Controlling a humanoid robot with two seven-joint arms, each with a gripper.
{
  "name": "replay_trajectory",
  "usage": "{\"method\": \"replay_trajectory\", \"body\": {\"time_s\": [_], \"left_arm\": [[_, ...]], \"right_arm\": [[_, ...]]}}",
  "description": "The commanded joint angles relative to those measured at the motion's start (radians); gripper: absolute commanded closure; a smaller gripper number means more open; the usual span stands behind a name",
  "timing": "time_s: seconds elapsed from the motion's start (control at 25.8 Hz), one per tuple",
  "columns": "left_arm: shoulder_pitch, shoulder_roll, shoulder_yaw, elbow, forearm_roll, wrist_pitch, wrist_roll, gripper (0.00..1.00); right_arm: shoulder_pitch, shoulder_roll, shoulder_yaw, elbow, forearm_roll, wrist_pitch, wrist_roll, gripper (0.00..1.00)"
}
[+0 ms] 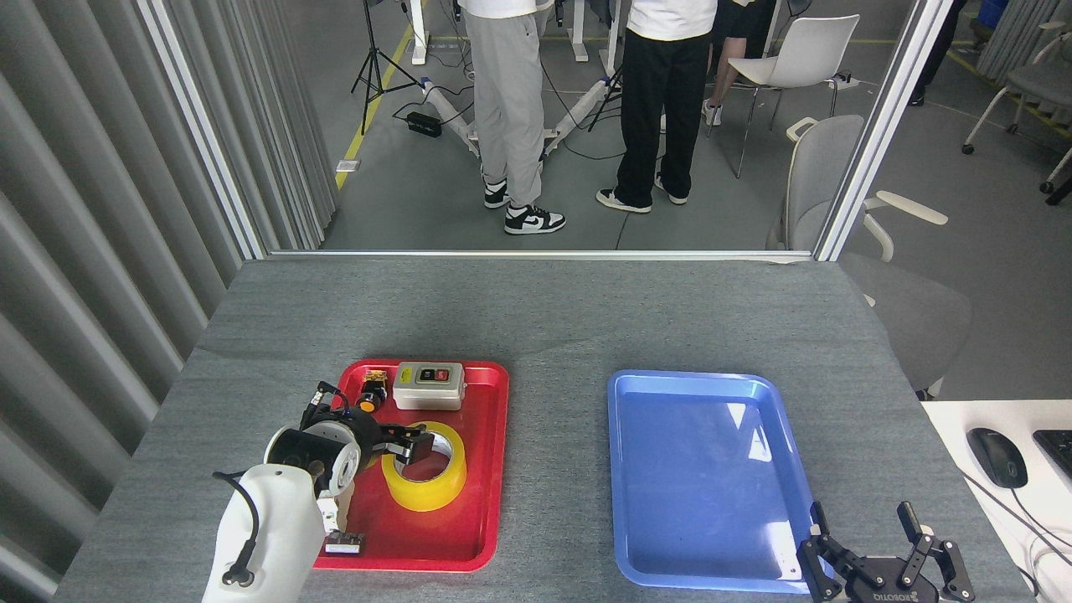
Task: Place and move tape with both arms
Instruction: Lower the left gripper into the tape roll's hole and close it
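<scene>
Head view: the tape (pixel 424 471) lies flat in the red tray (pixel 486 469), its hole facing up. At its far-left rim sits the left gripper (pixel 410 442), fingers reaching over the rim into the core; whether they pinch it I cannot tell. Beyond that gripper sit a push button (pixel 368 397) and a switch box (pixel 429 385). Far right, the right gripper (pixel 867 536) hovers with fingers spread by the blue tray (pixel 708 477).

Red tray (pixel 481 469) – blue tray (pixel 712 477) – switch box (pixel 429 385).
</scene>
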Motion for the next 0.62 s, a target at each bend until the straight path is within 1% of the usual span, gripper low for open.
{"method": "replay_trajectory", "body": {"time_s": [0.0, 0.12, 0.19, 0.31, 0.39, 0.58], "left_arm": [[-0.05, 0.008, -0.022, 0.034, 0.002, -0.007, -0.136, 0.0], [-0.079, 0.02, -0.031, 0.054, 0.004, -0.012, -0.219, 0.0], [-0.082, 0.024, -0.032, 0.063, 0.005, -0.018, -0.242, 0.0], [-0.088, 0.024, -0.036, 0.083, 0.019, -0.056, -0.244, 0.0], [-0.107, 0.023, -0.055, 0.131, 0.045, -0.081, -0.244, 0.0], [-0.122, 0.02, -0.075, 0.18, 0.1, -0.092, -0.239, 0.0]], "right_arm": [[0.001, 0.003, -0.002, -0.001, 0.0, 0.003, -0.001, 0.0], [-0.001, 0.005, 0.0, 0.0, 0.0, 0.001, -0.001, 0.0], [-0.001, 0.008, 0.002, -0.001, 0.0, 0.0, -0.001, 0.0], [-0.002, 0.016, 0.002, -0.001, 0.0, 0.0, 0.001, 0.0], [-0.004, 0.022, 0.002, -0.001, 0.0, -0.002, 0.001, 0.0], [-0.005, 0.02, 0.0, -0.001, 0.0, -0.002, -0.001, 0.0]]}}
